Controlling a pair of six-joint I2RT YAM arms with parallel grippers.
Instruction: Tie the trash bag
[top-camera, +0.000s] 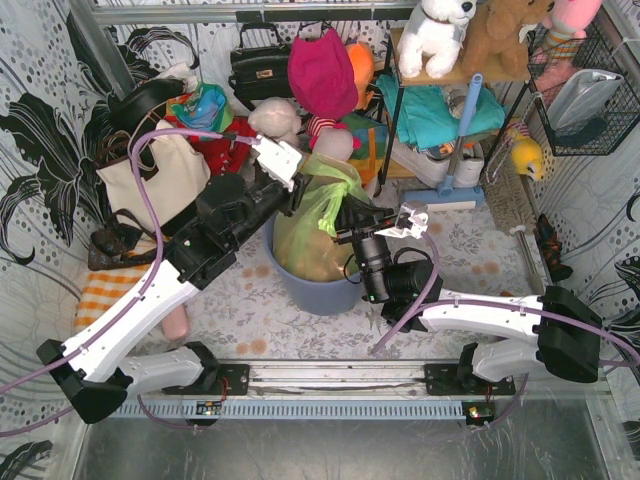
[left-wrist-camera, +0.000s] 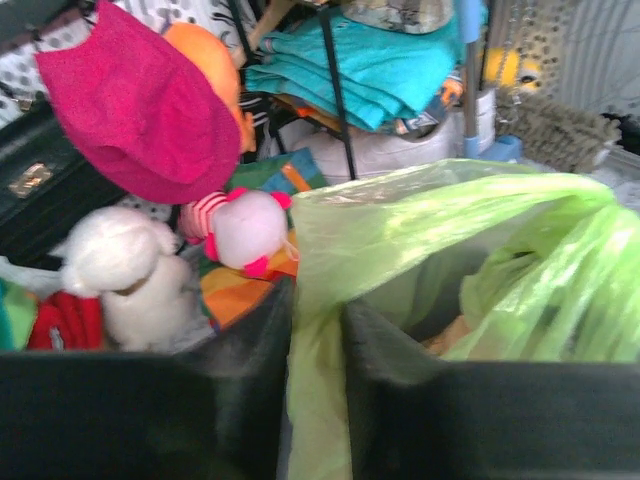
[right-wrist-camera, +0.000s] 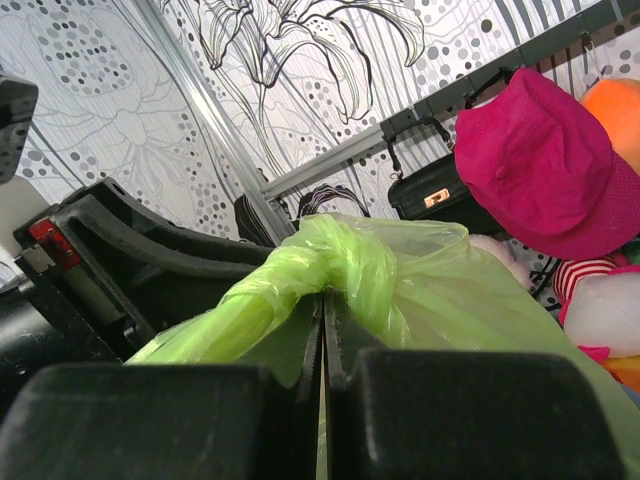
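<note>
The right tool (right-wrist-camera: 322, 340) is pressed together on the twisted neck of the bag (top-camera: 310, 215), which sits in the bin (top-camera: 322, 292) on the desk (top-camera: 480, 265), while the left tool (left-wrist-camera: 318, 340) straddles a fold of it, though I cannot tell whether it grips.

Top external: fixed high behind the arm bases (top-camera: 225, 378), looking down and forward over the worktop (top-camera: 480, 265). Left wrist: close behind the left pincer (left-wrist-camera: 318, 340), facing the back shelves (left-wrist-camera: 338, 100). Right wrist: low behind the right pincer (right-wrist-camera: 323, 340), tilted upward at the wall (right-wrist-camera: 120, 100). Shared: trash bag (top-camera: 318, 215), pink hat (top-camera: 322, 75).
</note>
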